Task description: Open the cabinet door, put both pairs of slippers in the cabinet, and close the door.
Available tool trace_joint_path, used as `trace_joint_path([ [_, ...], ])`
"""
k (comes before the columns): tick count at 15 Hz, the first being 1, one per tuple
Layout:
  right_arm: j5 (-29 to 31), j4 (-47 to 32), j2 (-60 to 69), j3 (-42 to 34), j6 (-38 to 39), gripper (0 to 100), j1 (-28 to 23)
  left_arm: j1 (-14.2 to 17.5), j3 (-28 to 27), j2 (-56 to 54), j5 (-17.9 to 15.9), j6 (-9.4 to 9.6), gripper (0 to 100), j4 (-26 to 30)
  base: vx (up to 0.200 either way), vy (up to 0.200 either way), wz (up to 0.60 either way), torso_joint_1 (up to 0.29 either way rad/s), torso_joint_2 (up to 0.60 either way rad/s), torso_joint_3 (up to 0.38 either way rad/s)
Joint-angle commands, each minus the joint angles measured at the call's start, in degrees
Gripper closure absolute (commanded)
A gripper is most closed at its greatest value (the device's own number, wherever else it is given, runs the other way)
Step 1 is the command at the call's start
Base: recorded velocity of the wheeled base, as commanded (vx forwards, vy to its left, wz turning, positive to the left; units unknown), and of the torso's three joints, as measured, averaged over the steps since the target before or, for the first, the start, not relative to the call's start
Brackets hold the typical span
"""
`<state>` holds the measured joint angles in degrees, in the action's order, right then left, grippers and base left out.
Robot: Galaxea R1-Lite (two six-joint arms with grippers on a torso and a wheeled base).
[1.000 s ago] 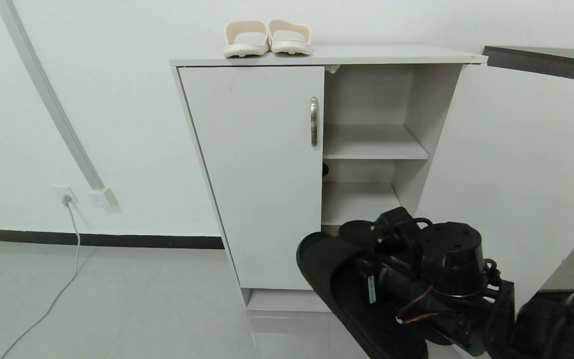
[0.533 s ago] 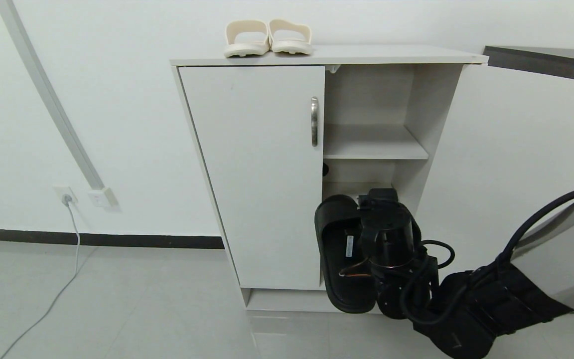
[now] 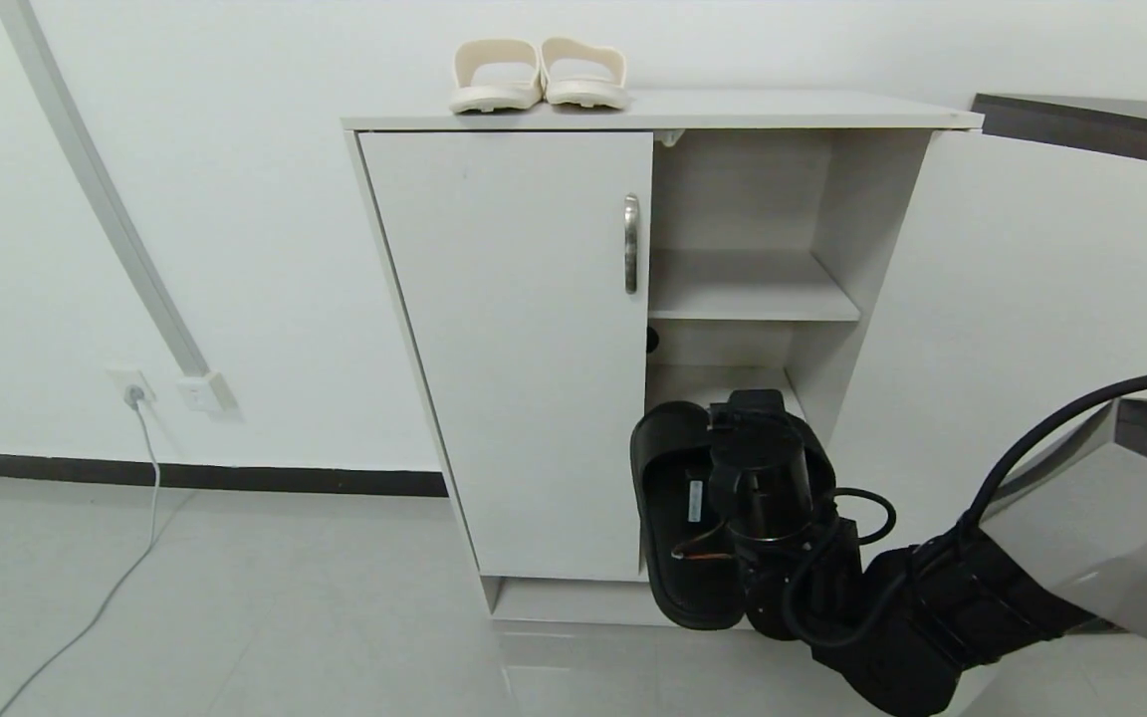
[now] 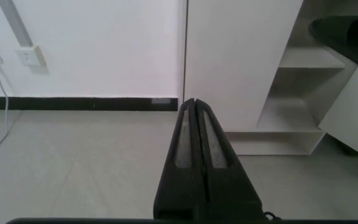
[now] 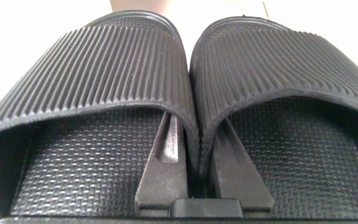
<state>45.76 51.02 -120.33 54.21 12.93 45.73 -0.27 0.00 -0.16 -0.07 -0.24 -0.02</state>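
**Operator:** How far along am I?

**Spotter:** The first step looks done. On the cabinet [image 3: 783, 106] the right door [image 3: 1032, 329] is swung wide open, while the left door [image 3: 504, 349] is shut. The shelves [image 3: 748, 289] inside the cabinet's open half are bare, so as I read it neither pair is put away yet.

**Operator:** What has my right gripper got?

**Spotter:** Your right gripper [image 5: 194, 134] is clamped on the black slippers [image 3: 683, 518]. Its two fingers pinch the pair's inner walls together, one finger inside each strap. You are holding them side by side at the mouth of the cabinet's lower compartment, just beside the edge of its left door, toes pointing in. I cannot tell whether the toes have crossed the cabinet's front edge.

**Operator:** And the left?

**Spotter:** Your left gripper [image 4: 196, 143] has its fingers pressed flat together with nothing between them. It hangs low and well out in front of the cabinet's left door.

**Operator:** So what is left?

**Spotter:** Most of it, in my judgement. You need to set the black pair down inside the cabinet and let go. Then fetch the cream slippers [image 3: 537, 75], which stand on the cabinet's top above its left door, stow them too, and swing the right door shut.
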Motion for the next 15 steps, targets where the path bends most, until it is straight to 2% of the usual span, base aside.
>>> trace_joint_path([
  [1, 0.0, 0.0, -0.7, -0.2, 0.0, 100, -0.6, 0.1, 0.0, 0.2, 0.0, -0.11, 100, -0.1, 0.000, -0.200, 0.00, 0.007, 0.00, -0.002],
  [2, 0.0, 0.1, -1.2, -0.2, 0.1, 100, -0.7, 0.1, 0.0, 0.2, 0.0, -0.11, 100, -0.1, 0.000, -0.200, 0.00, 0.012, 0.00, 0.007],
  [11, -1.1, 0.6, -5.7, -0.1, 2.4, 100, -2.3, 0.1, 0.0, 0.2, 0.1, -0.11, 100, -0.1, 0.000, 0.000, 0.00, 0.000, 0.00, 0.000],
  [15, -2.7, 3.8, -8.1, 0.6, 1.7, 100, -2.3, 0.1, 0.0, 0.2, 0.1, -0.11, 100, -0.1, 0.000, 0.000, 0.00, 0.000, 0.00, 0.000],
])
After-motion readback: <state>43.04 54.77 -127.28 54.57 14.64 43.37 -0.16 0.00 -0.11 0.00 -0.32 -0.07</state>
